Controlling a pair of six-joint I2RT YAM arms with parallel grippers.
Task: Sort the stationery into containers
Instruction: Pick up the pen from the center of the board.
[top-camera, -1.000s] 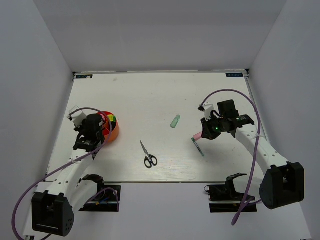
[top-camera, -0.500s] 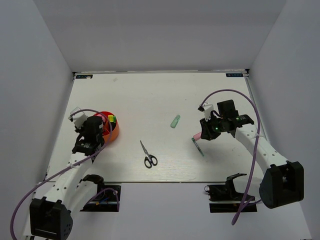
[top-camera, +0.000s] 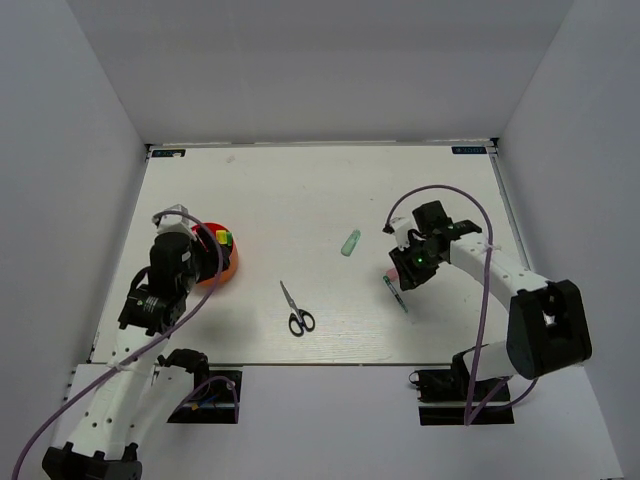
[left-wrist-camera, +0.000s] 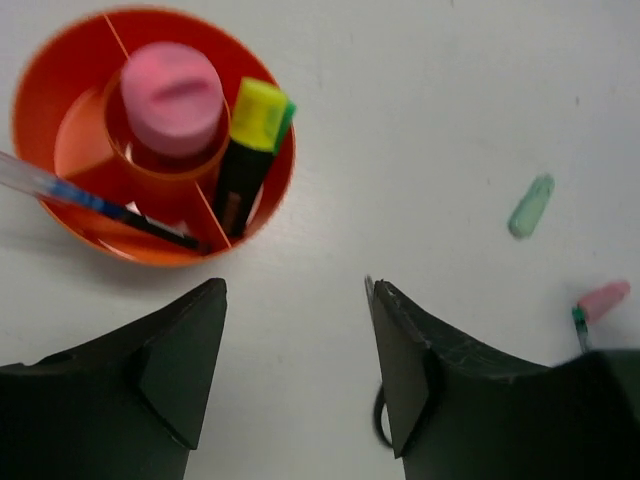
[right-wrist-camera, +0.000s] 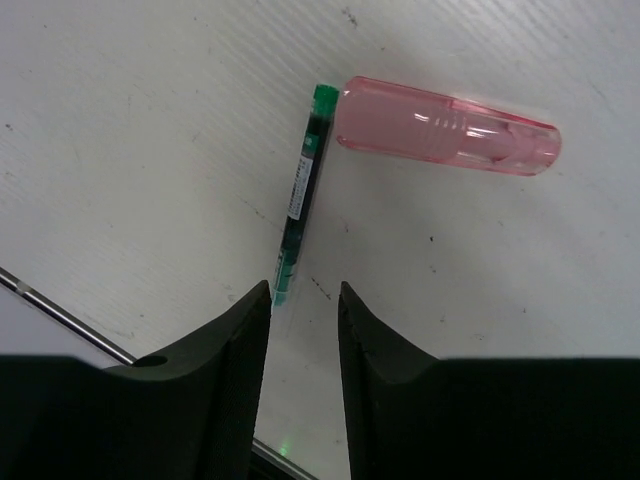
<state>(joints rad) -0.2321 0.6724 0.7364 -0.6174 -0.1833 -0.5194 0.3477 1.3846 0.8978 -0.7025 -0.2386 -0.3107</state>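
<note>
Pulling back toward 6 o'clock, left claw (left-wrist-camera: 295, 300) is hanging apart, empty, cup (left-wrist-camera: 60, 215) at its 11 o'clock. Scissors (top-camera: 295, 310) are lying on desk (top-camera: 300, 190) toward 6 o'clock. Right claw (right-wrist-camera: 303, 300), having moved down, is hovering apart above green pen (right-wrist-camera: 300, 200), pink highlighter (right-wrist-camera: 445, 125) at 1 o'clock.

White left arm (top-camera: 110, 388) and right arm (top-camera: 497, 269) have black joints and purple cables (top-camera: 437, 187).

Bright, even light from overhead fills the white table (top-camera: 300, 200); shadows under the arms (top-camera: 150, 330) are soft. The left wrist view is slightly blurred around the red-orange cup (left-wrist-camera: 45, 95); the right wrist view is crisp, its fingers (right-wrist-camera: 215, 370) featureless black.
</note>
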